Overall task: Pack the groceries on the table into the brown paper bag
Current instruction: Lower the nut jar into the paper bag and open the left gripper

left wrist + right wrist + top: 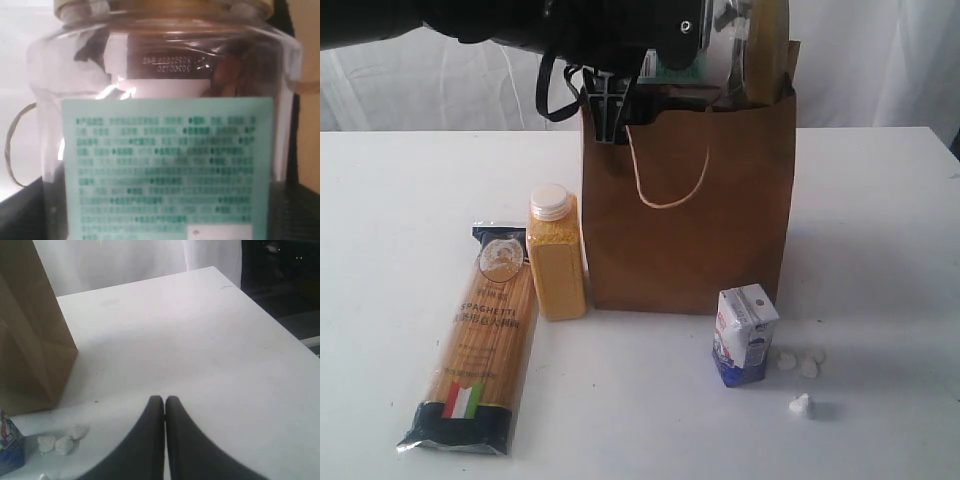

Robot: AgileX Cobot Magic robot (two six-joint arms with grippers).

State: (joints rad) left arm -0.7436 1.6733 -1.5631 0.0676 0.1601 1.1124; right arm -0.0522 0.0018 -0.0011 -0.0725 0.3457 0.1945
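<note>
Your L gripper (610, 112) grips the gold-lidded jar (165, 125) at mouth of brown paper bag (690, 220); R gripper (165, 405) closed, empty. On table (880, 250) to pack yet: spaghetti pkt (480, 340), yellow-grain bottle (556, 262), carton (745, 335).

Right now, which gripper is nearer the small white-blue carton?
Right. The right gripper, shut, hovers over the table close to the small white-blue carton. The left gripper is up at the brown paper bag mouth, holding the gold-lidded jar.

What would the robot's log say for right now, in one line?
left tool: holding jar at bag mouth | right tool: shut, empty | on table: spaghetti, bottle, carton
</note>
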